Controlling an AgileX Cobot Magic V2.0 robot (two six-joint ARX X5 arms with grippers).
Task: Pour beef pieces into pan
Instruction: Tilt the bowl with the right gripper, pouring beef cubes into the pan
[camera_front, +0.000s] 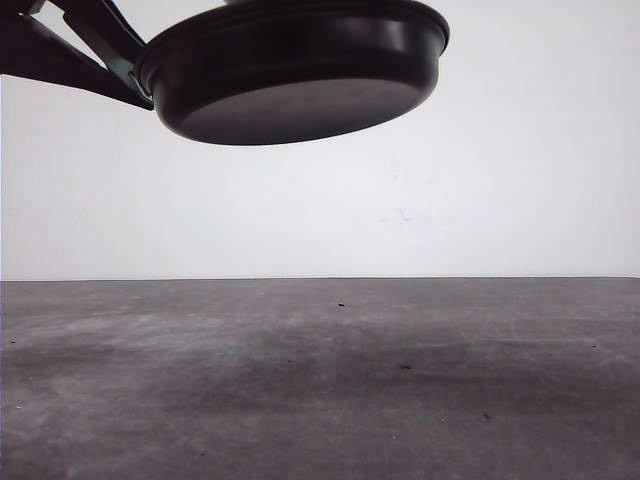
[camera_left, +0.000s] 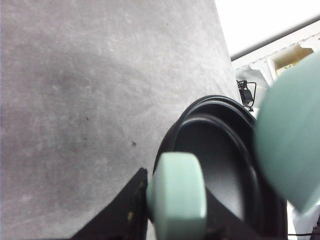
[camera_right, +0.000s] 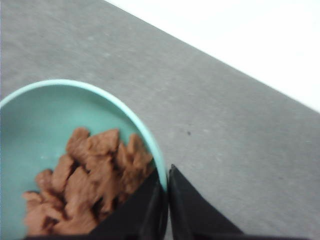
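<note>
Hanging high over the grey, mottled tabletop (camera_front: 320, 390) in the front view, the shallow round black frying pan (camera_front: 300, 75) shows its underside and sits slightly tilted, with a dark arm reaching in from the left to where its handle would be; nothing rests on the tabletop below it. In the left wrist view, the left gripper (camera_left: 172, 220) has its black jaws clamped on the pan's pale mint-green handle (camera_left: 176, 195), and the black bowl of the pan beyond looks bare; a blurred teal shape crowds in just beside the pan's rim, probably the bowl, though it is too soft to be sure. In the right wrist view, the right gripper (camera_right: 167, 205) pinches the rim of a teal round bowl (camera_right: 35, 125) between nearly closed jaws, and the reddish-brown beef pieces (camera_right: 90, 182) lie heaped inside it against the near wall. The step in hand appears to be bringing bowl and pan together in the air, the pour not yet begun. The next move likely calls for the bowl's lip over the pan's centre, then a slow tilt so that chunks do not overshoot.
</note>
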